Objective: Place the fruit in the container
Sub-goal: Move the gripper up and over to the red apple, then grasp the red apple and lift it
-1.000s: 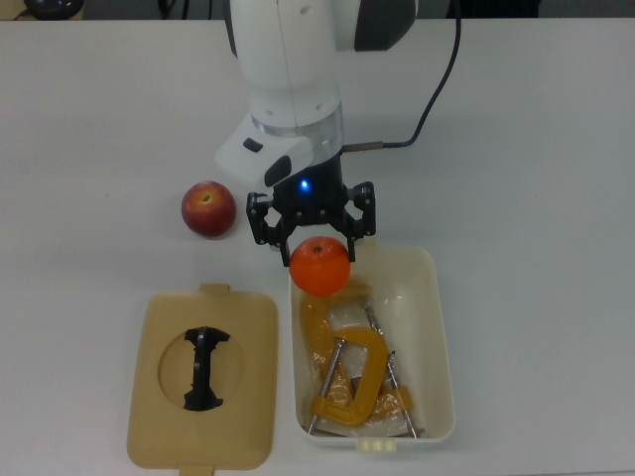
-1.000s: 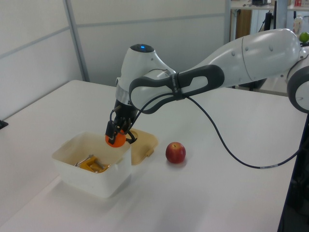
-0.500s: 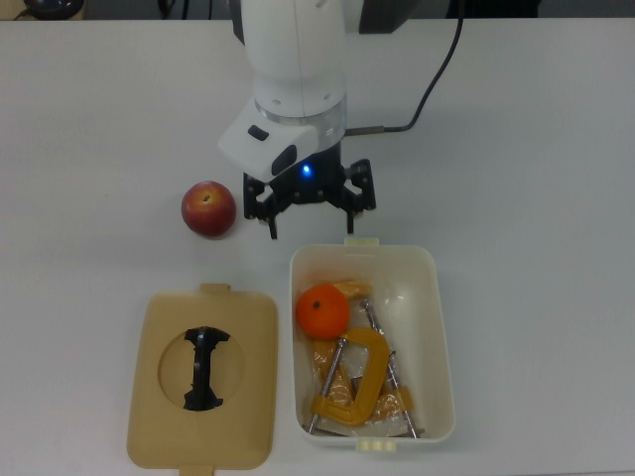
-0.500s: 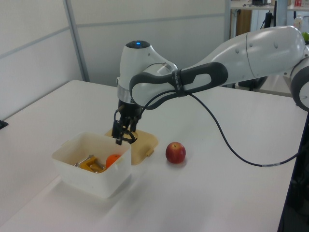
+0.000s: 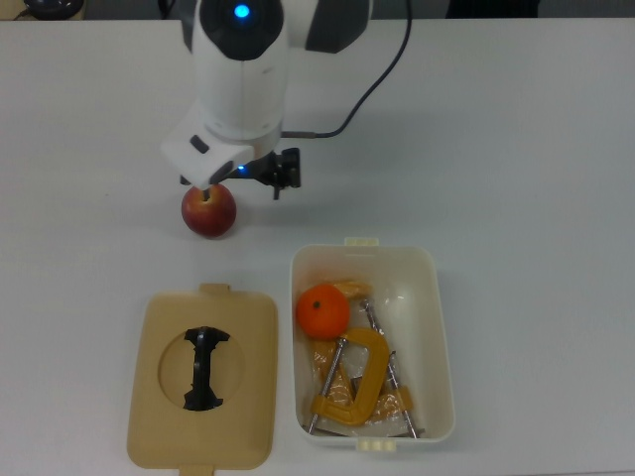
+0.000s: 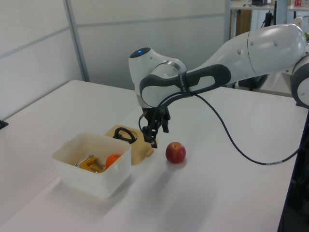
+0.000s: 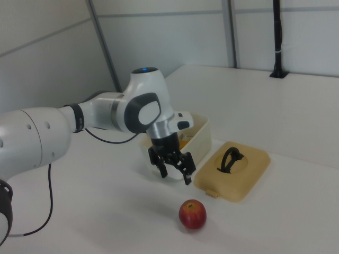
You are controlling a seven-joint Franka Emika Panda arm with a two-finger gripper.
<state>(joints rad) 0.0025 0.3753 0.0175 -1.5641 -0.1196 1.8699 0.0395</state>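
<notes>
The apple [image 5: 208, 209] sits alone on bare table [image 5: 516, 149], open on every side in the right view, with only the gripper [image 7: 173, 167] hanging above and beside it, fingers spread and empty. In the top view, the lid [image 5: 202, 377] lies near the apple. Inside the tub [image 5: 444, 337], the mandarin [image 5: 322, 310] and a clamp [image 5: 354, 382] fill much of the floor, leaving free room along the top view's right wall.

White Panda arm [image 6: 251, 50] reaching low, wrist turned downward, gripper [image 7: 174, 165] jaws spread apart, holding nothing
</notes>
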